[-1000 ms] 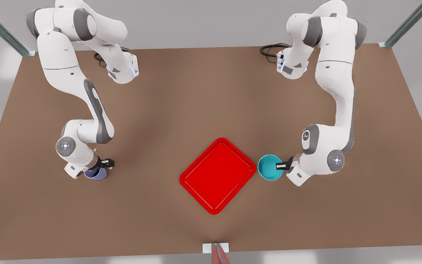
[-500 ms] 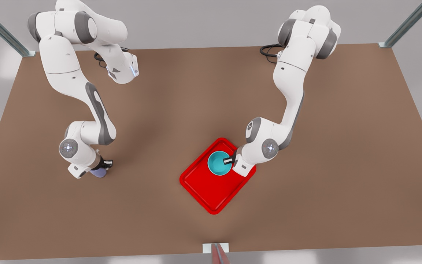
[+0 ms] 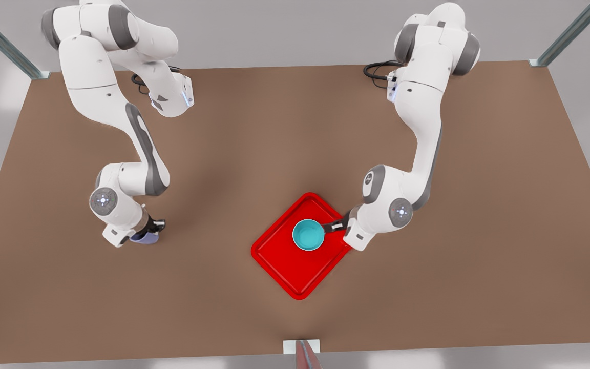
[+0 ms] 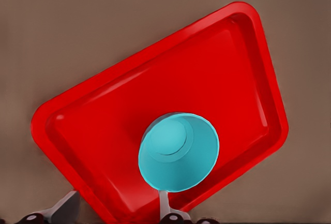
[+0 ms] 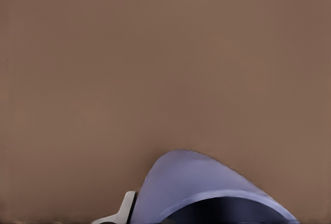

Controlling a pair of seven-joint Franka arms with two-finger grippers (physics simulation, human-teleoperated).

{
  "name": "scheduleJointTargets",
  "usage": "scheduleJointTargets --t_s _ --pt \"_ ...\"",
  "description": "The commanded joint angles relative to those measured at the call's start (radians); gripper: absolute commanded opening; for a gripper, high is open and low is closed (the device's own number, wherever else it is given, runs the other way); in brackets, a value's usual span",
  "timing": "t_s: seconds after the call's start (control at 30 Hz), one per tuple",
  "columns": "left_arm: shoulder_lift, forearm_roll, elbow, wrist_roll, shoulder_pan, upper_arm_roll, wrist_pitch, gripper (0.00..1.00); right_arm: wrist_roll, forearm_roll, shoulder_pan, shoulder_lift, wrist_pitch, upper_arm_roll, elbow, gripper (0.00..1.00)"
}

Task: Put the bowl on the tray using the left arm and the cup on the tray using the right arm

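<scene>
A wide brown table [image 3: 285, 133] with a plain matte top carries the scene. Soft darker shading falls across its middle and lighter patches lie toward the side edges. Beyond the far edge stands a pale grey wall [image 3: 285, 31]. Slanted metal rails [image 3: 3, 43] meet the table at both far corners. Black cables [image 3: 379, 69] lie coiled on the top near the far edge. A small white bracket [image 3: 301, 346] sits at the middle of the near edge.
</scene>
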Motion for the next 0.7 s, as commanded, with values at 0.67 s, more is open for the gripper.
scheduleJointTargets --t_s 0.67 --pt "-0.362 0.578 0.018 0.355 0.349 -0.132 -0.377 1.0 0.592 0.112 0.544 0.463 -0.25 -0.09 0.841 0.21"
